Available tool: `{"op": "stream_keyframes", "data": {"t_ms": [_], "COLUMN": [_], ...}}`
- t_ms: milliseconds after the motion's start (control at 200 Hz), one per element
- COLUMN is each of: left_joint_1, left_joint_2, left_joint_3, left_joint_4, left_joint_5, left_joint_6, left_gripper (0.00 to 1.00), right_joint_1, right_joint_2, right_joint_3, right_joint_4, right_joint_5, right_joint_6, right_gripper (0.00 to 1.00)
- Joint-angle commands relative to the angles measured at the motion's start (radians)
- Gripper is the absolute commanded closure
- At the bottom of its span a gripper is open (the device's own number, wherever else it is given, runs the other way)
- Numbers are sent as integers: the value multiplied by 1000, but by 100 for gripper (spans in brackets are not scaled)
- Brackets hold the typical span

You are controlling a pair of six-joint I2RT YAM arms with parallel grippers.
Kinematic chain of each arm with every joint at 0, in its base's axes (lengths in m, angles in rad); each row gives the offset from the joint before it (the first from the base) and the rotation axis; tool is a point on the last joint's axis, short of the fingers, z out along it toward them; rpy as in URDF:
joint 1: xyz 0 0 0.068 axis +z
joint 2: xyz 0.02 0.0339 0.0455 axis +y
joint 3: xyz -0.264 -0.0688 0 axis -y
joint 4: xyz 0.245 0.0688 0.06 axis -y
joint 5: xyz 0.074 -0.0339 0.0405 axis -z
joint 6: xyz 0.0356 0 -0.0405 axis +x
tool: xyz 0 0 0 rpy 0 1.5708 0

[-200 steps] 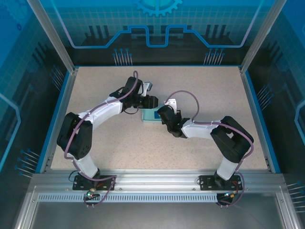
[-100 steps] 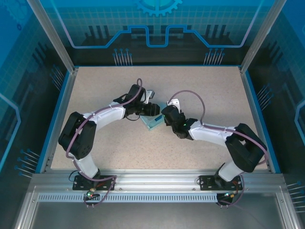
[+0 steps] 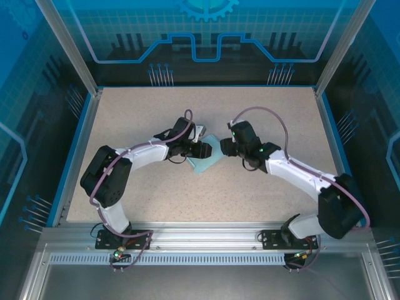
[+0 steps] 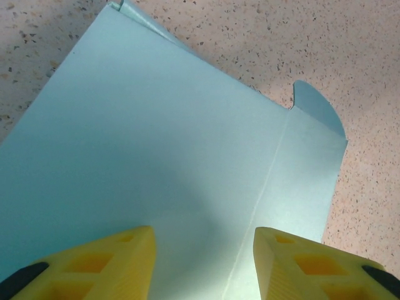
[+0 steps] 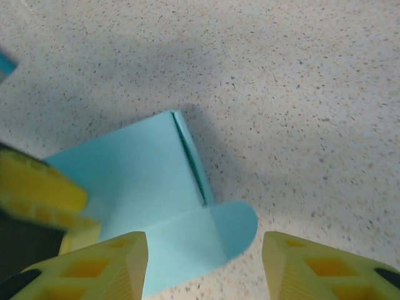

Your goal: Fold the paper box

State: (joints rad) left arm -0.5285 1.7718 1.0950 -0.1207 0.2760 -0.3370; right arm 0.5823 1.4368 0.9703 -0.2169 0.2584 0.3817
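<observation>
Folding stage: late, by my reading. The paper box stands formed near the middle of the counter, its lid turned over and only the narrow end flap still sticking out.
Left fingers: spread wide over one edge of the card. In the left wrist view the lid runs beneath both tips, and I cannot tell whether they press on it. Nothing is pinched between them.
Right fingers: also wide apart and empty, poised over the rounded tab at the lid's corner.
Crease line: runs from beside that tab back toward the left fingers, marking off a narrow end panel.
Doing it well: one arm should pin the large panel flat, close beside the crease. The other should slip a tip under the end panel and lift it about that line, so the bend follows the score rather than buckling the thin card.
Watch for: the light box sliding on the speckled counter. Press down before pushing sideways, and keep the two arms from crowding each other over so small a piece.
</observation>
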Motion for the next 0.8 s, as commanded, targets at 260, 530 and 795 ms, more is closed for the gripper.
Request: {"op": "stream_keyframes", "data": {"t_ms": [260, 530, 795], "left_joint_1": [-8, -8, 3], "left_joint_2": [40, 47, -53], "left_joint_3": [-38, -45, -14], "left_joint_4": [8, 11, 19], "left_joint_5": [-20, -27, -85], "left_joint_6": [31, 40, 50], "left_gripper": [53, 52, 45], "right_joint_1": [-72, -76, -79], "right_joint_2": [342, 410, 335], "right_joint_3": [169, 177, 242], "right_joint_4": [-57, -66, -138], "right_joint_5": [-162, -130, -143], "right_joint_6": [-33, -47, -112], "right_gripper": [50, 51, 49]}}
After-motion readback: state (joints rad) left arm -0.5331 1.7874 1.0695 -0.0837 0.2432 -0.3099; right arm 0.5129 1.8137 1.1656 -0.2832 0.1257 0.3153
